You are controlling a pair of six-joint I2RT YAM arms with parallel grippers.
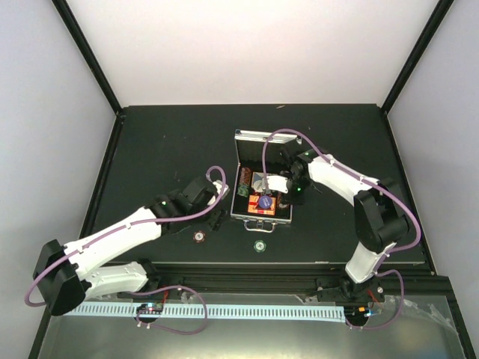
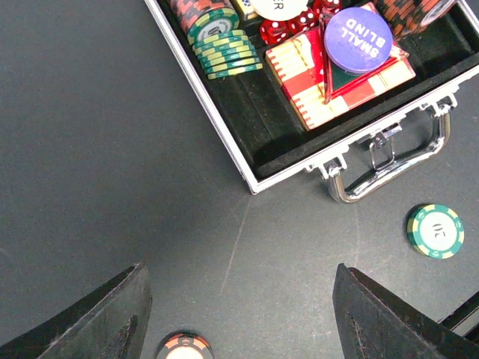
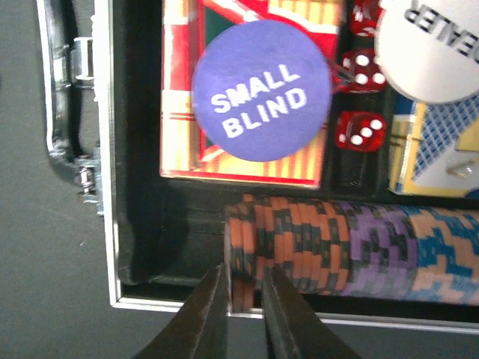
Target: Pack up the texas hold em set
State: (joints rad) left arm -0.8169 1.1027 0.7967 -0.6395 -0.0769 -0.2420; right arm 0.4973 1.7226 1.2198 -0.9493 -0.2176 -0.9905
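The silver briefcase (image 1: 251,138) lies open at mid-table, with its handle (image 2: 389,168) on the near side. Inside are a red card deck (image 2: 314,90), a purple "SMALL BLIND" disc (image 3: 260,90), red dice (image 3: 359,129), a green chip stack (image 2: 224,48) and a row of orange and purple chips (image 3: 359,250). My right gripper (image 3: 243,299) is shut on the end orange-black chips (image 3: 245,247) of that row. My left gripper (image 2: 239,314) is open and empty, low over the table. A maroon chip (image 2: 184,347) lies on the table beside it.
A green chip (image 2: 435,231) lies loose on the table near the case handle; it also shows in the top view (image 1: 257,244). The maroon chip (image 1: 198,236) lies left of it. A white "DEALER" button (image 3: 430,45) rests in the case.
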